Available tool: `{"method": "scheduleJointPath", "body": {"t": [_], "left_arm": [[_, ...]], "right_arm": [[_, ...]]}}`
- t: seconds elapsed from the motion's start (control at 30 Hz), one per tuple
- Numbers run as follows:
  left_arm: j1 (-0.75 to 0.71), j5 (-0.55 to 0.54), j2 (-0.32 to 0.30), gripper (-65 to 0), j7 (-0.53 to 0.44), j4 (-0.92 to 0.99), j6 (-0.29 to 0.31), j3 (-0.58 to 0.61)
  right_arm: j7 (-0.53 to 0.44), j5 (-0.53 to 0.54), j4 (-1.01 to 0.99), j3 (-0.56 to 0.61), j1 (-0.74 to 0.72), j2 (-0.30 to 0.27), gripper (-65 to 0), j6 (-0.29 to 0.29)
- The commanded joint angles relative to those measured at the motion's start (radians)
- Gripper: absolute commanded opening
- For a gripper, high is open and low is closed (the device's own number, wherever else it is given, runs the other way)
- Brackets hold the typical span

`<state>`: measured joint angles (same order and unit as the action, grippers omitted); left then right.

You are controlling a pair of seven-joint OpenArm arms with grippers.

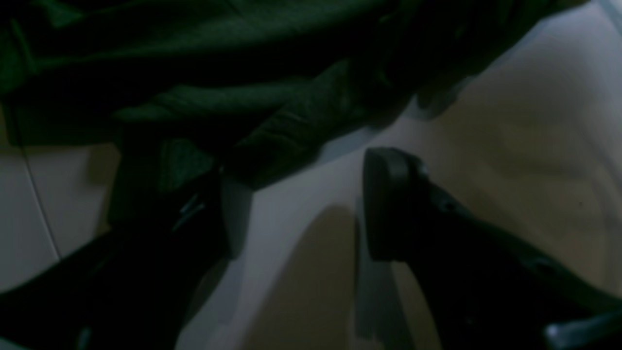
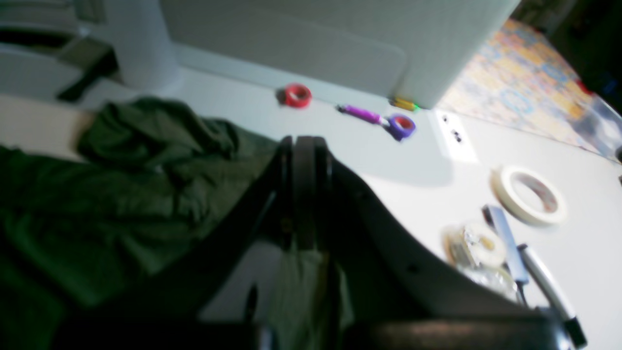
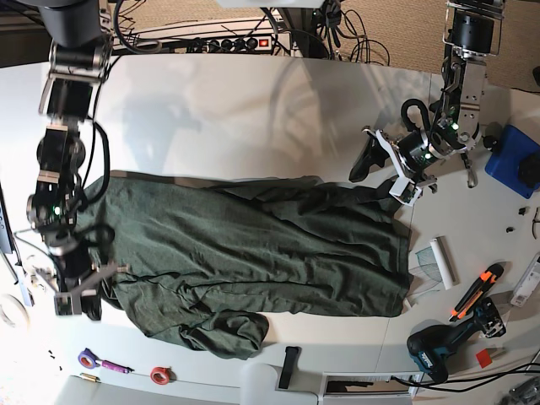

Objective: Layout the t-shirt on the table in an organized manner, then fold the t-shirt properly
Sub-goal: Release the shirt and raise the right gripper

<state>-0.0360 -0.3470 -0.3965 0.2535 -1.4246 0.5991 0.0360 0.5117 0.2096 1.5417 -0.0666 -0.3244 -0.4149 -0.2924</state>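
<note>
The dark green t-shirt [image 3: 253, 253] lies spread across the white table [image 3: 253, 110], wrinkled, with a bunched fold at its near edge. My left gripper [image 3: 384, 175] stands open at the shirt's upper right corner. In the left wrist view that gripper [image 1: 286, 204] has one finger [image 1: 388, 204] over bare table, and the other touches the cloth's edge [image 1: 291, 121]. My right gripper [image 3: 84, 291] sits at the shirt's left edge. In the right wrist view it [image 2: 303, 189] is shut and empty, with the shirt [image 2: 121, 194] to its left.
A red tape roll [image 2: 297, 95], a purple roll [image 2: 401, 126] and a masking tape roll [image 2: 528, 194] lie near the right gripper. A drill [image 3: 434, 350], an orange cutter [image 3: 472, 291] and a blue box [image 3: 515, 160] sit at the table's right side.
</note>
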Motion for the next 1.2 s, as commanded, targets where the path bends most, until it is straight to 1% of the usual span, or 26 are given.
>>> {"method": "scheduleJointPath", "body": {"t": [0.0, 0.07, 0.17, 0.4, 0.57, 0.87, 0.97, 1.17], "left_arm": [[0.014, -0.015, -0.011, -30.5, -0.027, -0.016, 0.003, -0.006], [0.013, -0.015, -0.011, -30.5, -0.027, -0.016, 0.003, -0.006], [0.014, -0.015, -0.011, -30.5, -0.026, -0.016, 0.003, -0.006], [0.014, -0.015, -0.011, -30.5, -0.026, -0.016, 0.003, -0.006], [0.014, -0.015, -0.011, -30.5, -0.028, -0.016, 0.003, -0.006], [0.014, -0.014, -0.011, -30.5, -0.029, -0.016, 0.002, -0.006], [0.014, -0.015, -0.011, -30.5, -0.029, -0.016, 0.003, -0.006], [0.014, -0.015, -0.011, -30.5, -0.029, -0.016, 0.003, -0.006]], "right_arm": [[-0.024, 0.010, 0.039, -0.017, -0.006, -0.018, -65.0, 0.004], [-0.006, 0.010, 0.079, -0.030, 0.036, -0.018, -65.0, 0.004], [0.040, 0.010, 0.136, -0.034, 0.095, -0.036, -65.0, 0.003], [0.132, 0.010, 0.307, -0.035, 0.245, -0.111, -65.0, 0.001], [0.159, 0.008, 0.402, -0.035, 0.350, -0.150, -65.0, 0.000], [0.202, 0.006, 0.430, -0.075, 0.502, -0.150, -65.0, -0.011], [0.204, 0.006, 0.429, -0.125, 0.552, -0.150, -65.0, -0.011], [0.211, 0.003, 0.427, -0.277, 0.630, -0.150, -65.0, -0.010]]}}
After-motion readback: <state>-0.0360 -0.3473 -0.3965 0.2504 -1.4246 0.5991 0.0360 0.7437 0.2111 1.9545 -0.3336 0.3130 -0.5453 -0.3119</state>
